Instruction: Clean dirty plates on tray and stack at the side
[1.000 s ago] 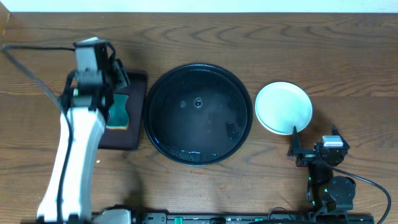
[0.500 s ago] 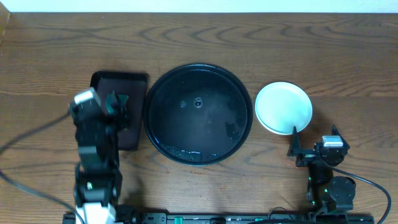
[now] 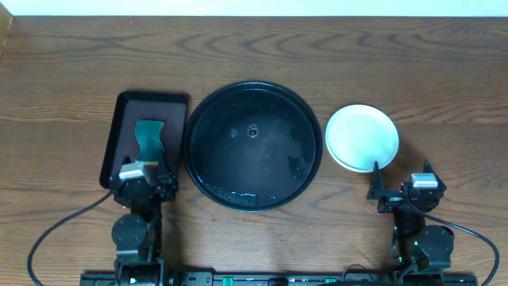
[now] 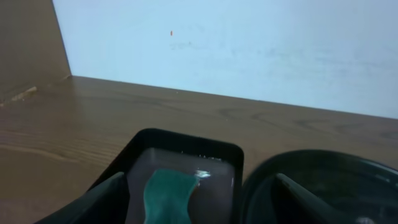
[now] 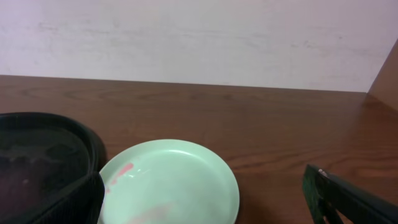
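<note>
The black round tray sits mid-table with no plates on it; its rim also shows in the left wrist view and the right wrist view. A mint plate lies on the table to the tray's right. It carries a faint red streak in the right wrist view. I cannot tell whether other plates lie under it. My left gripper is open and empty at the brown tray's near end. My right gripper is open and empty just in front of the plate.
A dark brown rectangular tray stands left of the black tray and holds a green sponge, also seen in the left wrist view. A wall runs along the table's far edge.
My left arm has drawn back from over the brown tray to the tray's near end. The green sponge now lies uncovered in the brown tray. The right arm has not moved.
</note>
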